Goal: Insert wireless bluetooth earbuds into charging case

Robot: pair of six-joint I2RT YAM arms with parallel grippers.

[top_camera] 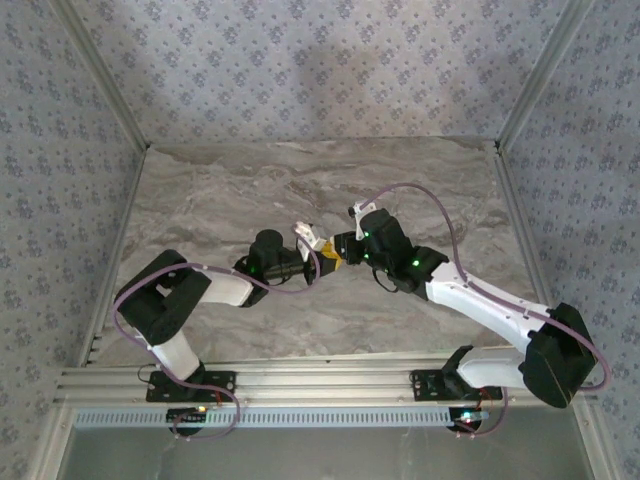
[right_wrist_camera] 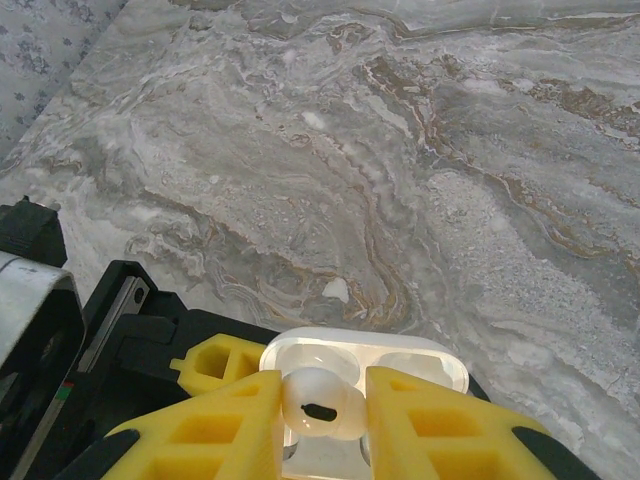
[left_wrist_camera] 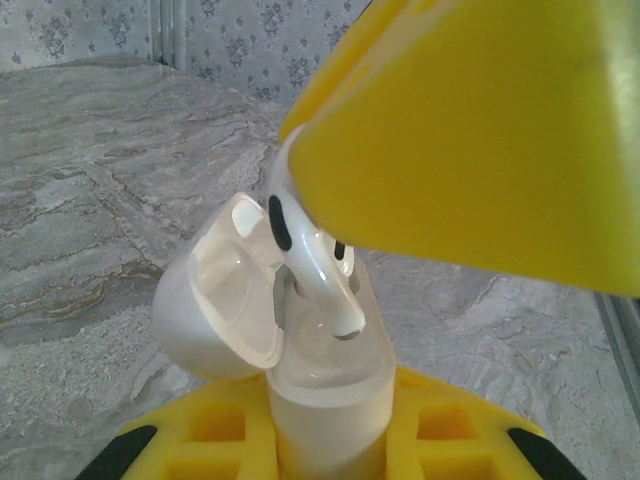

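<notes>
Yellow right fingers (right_wrist_camera: 240, 420) sit closest to me, clenched on a white earbud (right_wrist_camera: 318, 400) by its head. Straight below them is the case (left_wrist_camera: 330, 400), gripped upright by the left fingers (left_wrist_camera: 215, 430) over the table (right_wrist_camera: 400, 150), its lid (left_wrist_camera: 225, 290) swung open to one side. The earbud's stem runs nearly vertical, slightly tilted, with its tip at the case mouth. I judge a short downward push comes next, though I can't tell if it lines up with a socket.

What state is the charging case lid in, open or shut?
Open: the lid is swung back beside the charging case, its hollow inside showing, with a white earbud at the uncovered mouth.
</notes>
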